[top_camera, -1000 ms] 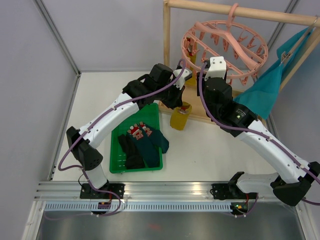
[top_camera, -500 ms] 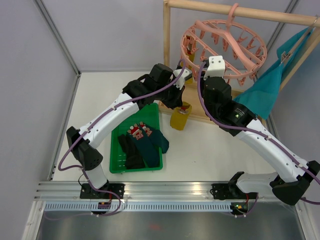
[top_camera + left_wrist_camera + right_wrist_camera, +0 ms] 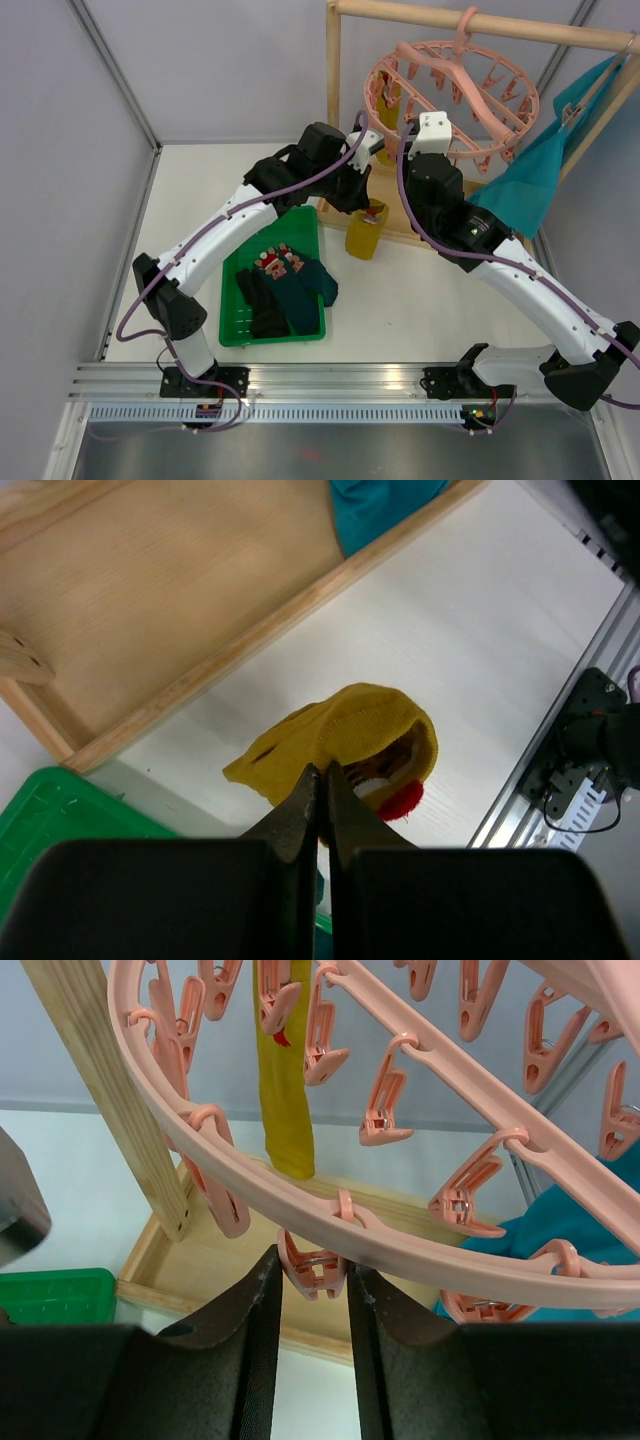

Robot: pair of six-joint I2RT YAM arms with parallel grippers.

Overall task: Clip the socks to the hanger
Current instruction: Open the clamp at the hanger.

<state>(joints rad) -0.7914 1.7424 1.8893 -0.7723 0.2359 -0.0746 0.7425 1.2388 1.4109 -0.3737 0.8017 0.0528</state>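
At upper right of the overhead view, hooked over the top bar of the wooden rack [image 3: 333, 90]: pink ring hanger [image 3: 420, 1245], pegs dangling all round. Beneath its near rim, right gripper [image 3: 313, 1275] clenched on one clip peg [image 3: 310, 1258], a finger pressed against each side. On the far rim, clipped sock [image 3: 282, 1100], mustard, hanging straight down from a peg. Just left of the right wrist, left gripper [image 3: 322, 772] pinched fully together on the held sock [image 3: 365, 232], mustard with a red patch, dangling above the white table [image 3: 400, 300] in front of the rack's base. Lower left, in the green tray [image 3: 232, 318]: remaining socks [image 3: 290, 290], black and dark teal with a red-and-white pattern, heaped together. Far right, draped from the rack: teal cloth [image 3: 530, 190].
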